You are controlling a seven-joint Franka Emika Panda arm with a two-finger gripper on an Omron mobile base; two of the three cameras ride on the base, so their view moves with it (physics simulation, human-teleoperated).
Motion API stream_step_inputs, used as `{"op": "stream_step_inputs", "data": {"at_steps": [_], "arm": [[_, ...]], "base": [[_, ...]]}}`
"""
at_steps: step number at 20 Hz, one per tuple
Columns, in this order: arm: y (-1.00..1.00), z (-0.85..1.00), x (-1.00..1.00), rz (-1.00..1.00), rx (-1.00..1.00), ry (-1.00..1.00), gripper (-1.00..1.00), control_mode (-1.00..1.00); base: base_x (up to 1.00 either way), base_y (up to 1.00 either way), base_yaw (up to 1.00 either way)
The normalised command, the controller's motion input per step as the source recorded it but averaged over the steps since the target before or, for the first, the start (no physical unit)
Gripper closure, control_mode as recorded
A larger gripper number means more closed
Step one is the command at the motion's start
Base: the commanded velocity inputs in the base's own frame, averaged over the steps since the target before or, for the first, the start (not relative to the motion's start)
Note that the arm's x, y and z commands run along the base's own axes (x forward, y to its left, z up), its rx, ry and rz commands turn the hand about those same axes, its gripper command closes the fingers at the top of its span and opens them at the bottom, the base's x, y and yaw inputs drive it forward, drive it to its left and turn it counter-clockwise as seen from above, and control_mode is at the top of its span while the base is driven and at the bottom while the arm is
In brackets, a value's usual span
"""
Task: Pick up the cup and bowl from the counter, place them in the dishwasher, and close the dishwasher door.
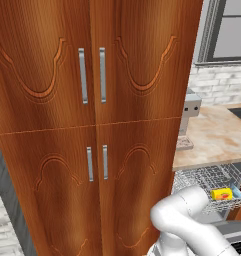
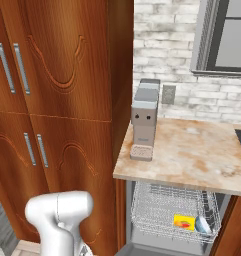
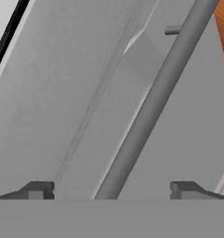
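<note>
The cabinet (image 1: 92, 125) stands left of the table (image 2: 192, 155), which carries a grey appliance (image 2: 144, 120) near its left edge. Below the table, the dishwasher rack (image 2: 167, 210) is pulled out. The cup (image 2: 183, 222) lies in the rack, toward its front right. The bowl (image 2: 203, 225) sits just beside the cup on the right, apparently tipped on edge, though it is too small to be sure. Both items are loaded, so closing the door is judged to be the step in hand.

In the hand view, the door (image 3: 48, 102) appears as a flat grey panel close ahead, with a handle bar (image 3: 150, 107) crossing it diagonally. The pincer (image 3: 111, 189) is wide, holding nothing, and its tips straddle the bar.

Procedure: the rack looks extended, so confirm it clears before the door swings. Keep contact near the bar, push steadily along the door's arc, and avoid slipping off the panel edge.
</note>
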Motion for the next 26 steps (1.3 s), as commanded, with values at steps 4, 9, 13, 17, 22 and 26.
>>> {"op": "stream_step_inputs", "data": {"at_steps": [4, 9, 13, 17, 22, 26], "arm": [[-0.50, 0.00, 0.22, 0.08, 0.10, -0.24, -1.00, -1.00], [-0.44, 0.00, 0.46, 0.04, 0.18, -0.25, -1.00, -1.00], [-0.31, 0.02, 0.57, 0.02, 0.18, -0.30, -1.00, -1.00], [-0.24, 0.14, 0.72, 0.00, 0.14, -0.31, -1.00, -1.00], [-0.07, 0.37, 0.89, 0.00, 0.03, -0.32, -1.00, -1.00], [0.00, 0.48, 1.00, 0.00, 0.00, -0.30, -1.00, -1.00]], "base": [[0.00, 0.00, 0.00], [0.00, 0.00, 0.00], [0.00, 0.00, 0.00], [0.00, 0.00, 0.00], [0.00, 0.00, 0.00], [0.00, 0.00, 0.00]]}}
